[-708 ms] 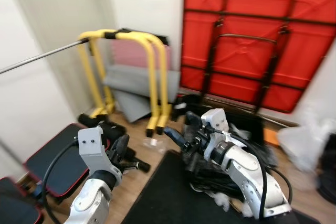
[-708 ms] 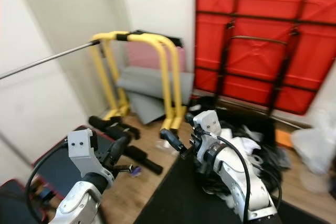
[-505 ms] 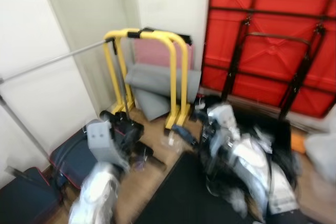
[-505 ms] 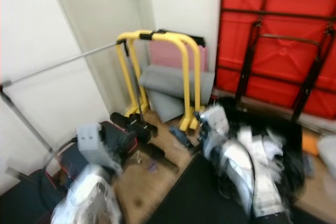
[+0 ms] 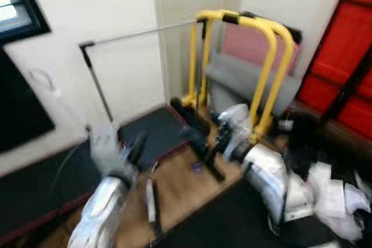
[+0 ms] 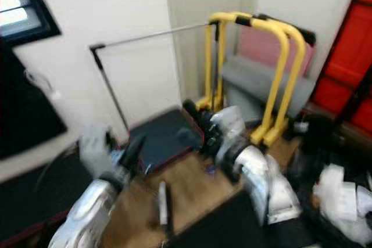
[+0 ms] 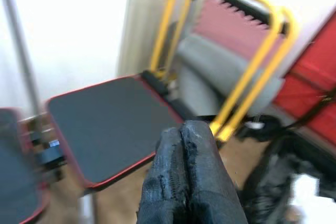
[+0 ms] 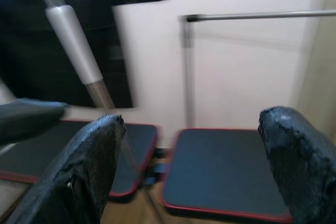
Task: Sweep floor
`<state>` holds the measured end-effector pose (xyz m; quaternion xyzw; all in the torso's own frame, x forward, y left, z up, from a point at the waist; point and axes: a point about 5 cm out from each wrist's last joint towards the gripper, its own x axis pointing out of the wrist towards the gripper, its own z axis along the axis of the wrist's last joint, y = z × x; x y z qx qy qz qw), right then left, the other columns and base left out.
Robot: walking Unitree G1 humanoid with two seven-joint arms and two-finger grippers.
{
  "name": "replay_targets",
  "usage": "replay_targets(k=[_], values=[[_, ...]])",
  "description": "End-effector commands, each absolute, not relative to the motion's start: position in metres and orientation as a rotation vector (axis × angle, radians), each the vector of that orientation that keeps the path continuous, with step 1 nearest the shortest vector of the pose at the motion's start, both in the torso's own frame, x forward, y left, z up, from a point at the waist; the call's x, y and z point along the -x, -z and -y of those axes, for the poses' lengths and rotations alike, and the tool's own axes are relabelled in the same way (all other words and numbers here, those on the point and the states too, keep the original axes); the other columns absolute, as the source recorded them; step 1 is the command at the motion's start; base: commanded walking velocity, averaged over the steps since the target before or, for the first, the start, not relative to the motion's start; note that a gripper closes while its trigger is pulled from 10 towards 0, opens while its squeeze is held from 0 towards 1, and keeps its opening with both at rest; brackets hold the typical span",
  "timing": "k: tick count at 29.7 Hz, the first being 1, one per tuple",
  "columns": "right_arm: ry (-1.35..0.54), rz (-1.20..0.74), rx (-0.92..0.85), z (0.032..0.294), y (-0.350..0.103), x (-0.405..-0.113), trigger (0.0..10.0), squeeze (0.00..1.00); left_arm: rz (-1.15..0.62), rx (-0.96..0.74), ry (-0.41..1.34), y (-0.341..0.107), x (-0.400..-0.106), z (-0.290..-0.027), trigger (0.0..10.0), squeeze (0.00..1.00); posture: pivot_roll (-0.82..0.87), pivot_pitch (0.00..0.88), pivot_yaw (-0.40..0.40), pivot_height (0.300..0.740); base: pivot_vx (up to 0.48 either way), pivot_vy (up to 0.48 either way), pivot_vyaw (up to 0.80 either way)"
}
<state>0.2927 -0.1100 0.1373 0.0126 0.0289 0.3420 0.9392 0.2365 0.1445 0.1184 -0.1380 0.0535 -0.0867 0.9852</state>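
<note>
Head views blurred. Left tool (image 7: 182, 145) raised over the wooden floor (image 5: 180, 187), fingers pressed together, clenched on nothing. Right tool (image 8: 191, 166) spread wide, released, aimed at black red-edged mats (image 8: 226, 166) below a metal rail (image 8: 252, 16). A pale stick-like handle (image 8: 73, 51) leans at that wall; whether it is a broom, I cannot tell. Yellow bar frame (image 5: 264, 56) stands by the far wall, grey pads (image 5: 244, 82) behind it
</note>
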Motion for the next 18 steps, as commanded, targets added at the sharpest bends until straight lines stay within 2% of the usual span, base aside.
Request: replay_targets(k=[1, 18], values=[[-0.659, -0.075, 0.022, 0.1173, -0.1337, -0.2958, 10.0, 0.00, -0.150, 0.277, 0.203, -0.1144, -0.2383, -0.1380, 10.0, 0.00, -0.08, 0.000, -0.013, 0.740, 0.000, 0.000, 0.00], [-0.660, -0.056, 0.053, 0.1170, -0.1349, -0.2983, 10.0, 0.00, -0.155, 0.240, 0.171, -0.1155, -0.2409, -0.1419, 10.0, 0.00, -0.09, 0.000, -0.006, 0.740, 0.000, 0.000, 0.00]])
